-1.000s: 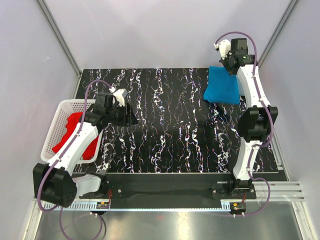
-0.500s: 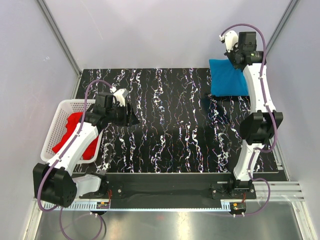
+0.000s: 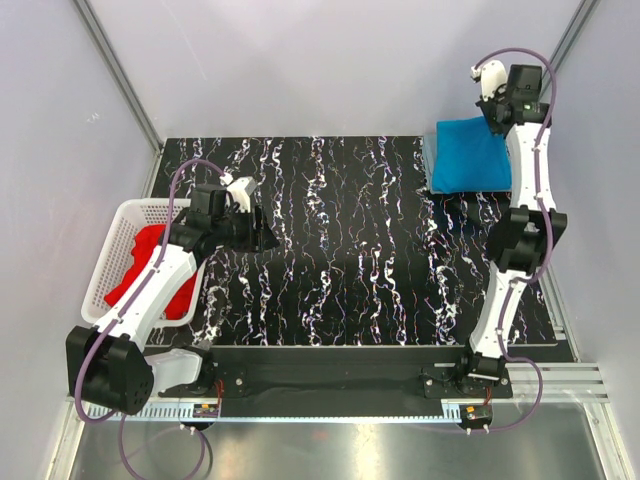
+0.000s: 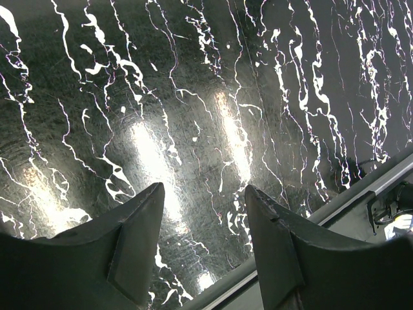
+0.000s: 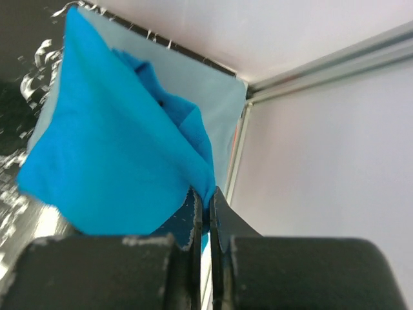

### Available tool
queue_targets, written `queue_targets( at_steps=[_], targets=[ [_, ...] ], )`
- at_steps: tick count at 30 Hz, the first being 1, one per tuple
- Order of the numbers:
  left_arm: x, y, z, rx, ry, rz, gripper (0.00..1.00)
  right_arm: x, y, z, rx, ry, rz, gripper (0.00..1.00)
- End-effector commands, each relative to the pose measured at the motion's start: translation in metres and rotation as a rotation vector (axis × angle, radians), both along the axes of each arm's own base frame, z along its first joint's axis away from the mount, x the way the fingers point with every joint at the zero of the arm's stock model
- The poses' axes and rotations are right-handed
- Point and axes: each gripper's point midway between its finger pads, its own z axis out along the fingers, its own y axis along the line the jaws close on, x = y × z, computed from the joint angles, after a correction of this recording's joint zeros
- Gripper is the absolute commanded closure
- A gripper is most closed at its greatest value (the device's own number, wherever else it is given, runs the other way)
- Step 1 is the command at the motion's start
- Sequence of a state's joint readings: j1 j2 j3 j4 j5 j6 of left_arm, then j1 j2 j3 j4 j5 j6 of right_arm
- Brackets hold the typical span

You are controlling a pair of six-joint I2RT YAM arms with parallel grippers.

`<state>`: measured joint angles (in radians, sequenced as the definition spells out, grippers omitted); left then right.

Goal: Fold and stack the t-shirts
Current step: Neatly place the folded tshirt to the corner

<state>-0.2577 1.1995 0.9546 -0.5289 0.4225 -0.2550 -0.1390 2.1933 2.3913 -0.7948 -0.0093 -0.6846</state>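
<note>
The blue shirt [image 3: 466, 156] hangs toward 7 o'clock from the clamped right jaws, over the grey-blue shirt [image 5: 222, 106]; left jaws gape empty.

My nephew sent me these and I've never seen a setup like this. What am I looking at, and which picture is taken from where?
These are two robot arms bolted at the near edge of a black marbled table. The wide picture looks down from above and behind them. The other two come from a small camera on each wrist, so each shows that arm's own fingers.

The left gripper is open and empty above bare table. The right gripper is shut on an edge of a bright blue t-shirt at the table's far right corner. A paler blue cloth lies beneath that shirt. At the left sits a white basket with red t-shirts in it.
</note>
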Motion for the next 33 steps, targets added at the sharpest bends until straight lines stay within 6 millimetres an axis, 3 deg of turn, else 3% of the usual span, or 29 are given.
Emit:
queue_targets(
  at_steps=[1, 6, 7, 8, 11, 13, 14, 15, 16, 18, 19, 24, 27, 28, 29, 31, 33],
  targets=[
    [0.005, -0.004, 0.005, -0.021, -0.029, -0.015, 0.42, 0.044, -0.005, 0.011, -0.001, -0.143, 0.052, 1.0],
    [0.005, -0.006, -0.004, -0.014, -0.001, -0.019, 0.42, 0.087, -0.025, -0.026, -0.012, -0.211, 0.021, 1.0],
    [0.004, -0.006, -0.005, -0.014, 0.005, -0.022, 0.42, 0.097, -0.033, -0.02, -0.033, -0.266, -0.002, 1.0],
    [0.004, -0.007, -0.008, -0.01, 0.014, -0.024, 0.42, 0.107, -0.045, -0.033, -0.047, -0.291, -0.046, 0.97],
    [0.004, -0.008, -0.011, -0.003, 0.021, -0.026, 0.42, 0.118, -0.07, -0.034, -0.113, -0.358, -0.14, 0.55],
    [0.004, -0.008, -0.012, 0.002, 0.022, -0.027, 0.42, 0.119, -0.075, -0.028, -0.113, -0.391, -0.165, 0.43],
    [0.004, -0.007, -0.012, 0.006, 0.022, -0.025, 0.42, 0.117, -0.075, -0.022, -0.11, -0.402, -0.172, 0.28],
    [0.005, -0.008, -0.012, 0.004, 0.021, -0.027, 0.42, 0.116, -0.073, -0.018, -0.103, -0.403, -0.173, 0.27],
    [0.004, -0.008, -0.011, 0.002, 0.018, -0.028, 0.42, 0.113, -0.069, -0.006, -0.077, -0.419, -0.166, 0.27],
    [0.006, -0.009, -0.007, -0.001, 0.006, -0.028, 0.42, 0.108, -0.063, -0.002, -0.038, -0.415, -0.169, 0.27],
    [0.007, -0.008, -0.004, -0.002, -0.003, -0.026, 0.42, 0.102, -0.059, 0.018, -0.026, -0.439, -0.172, 0.27],
    [0.007, -0.008, 0.009, -0.009, -0.045, -0.021, 0.41, 0.078, -0.036, 0.022, 0.128, -0.4, -0.21, 0.28],
    [0.007, -0.005, 0.017, -0.004, -0.078, -0.01, 0.41, 0.057, -0.011, 0.007, 0.322, -0.315, -0.221, 0.54],
    [0.007, -0.004, 0.02, -0.006, -0.088, -0.009, 0.41, 0.049, 0.003, 0.015, 0.372, -0.302, -0.181, 0.67],
    [0.007, -0.004, 0.022, -0.009, -0.094, -0.01, 0.41, 0.044, 0.007, -0.002, 0.401, -0.261, -0.184, 0.7],
    [0.006, -0.004, 0.025, -0.013, -0.105, -0.009, 0.4, 0.039, 0.012, -0.012, 0.445, -0.234, -0.188, 0.74],
    [0.007, -0.005, 0.029, -0.017, -0.114, -0.006, 0.4, 0.039, 0.004, -0.029, 0.451, -0.204, -0.215, 0.78]
  ],
)
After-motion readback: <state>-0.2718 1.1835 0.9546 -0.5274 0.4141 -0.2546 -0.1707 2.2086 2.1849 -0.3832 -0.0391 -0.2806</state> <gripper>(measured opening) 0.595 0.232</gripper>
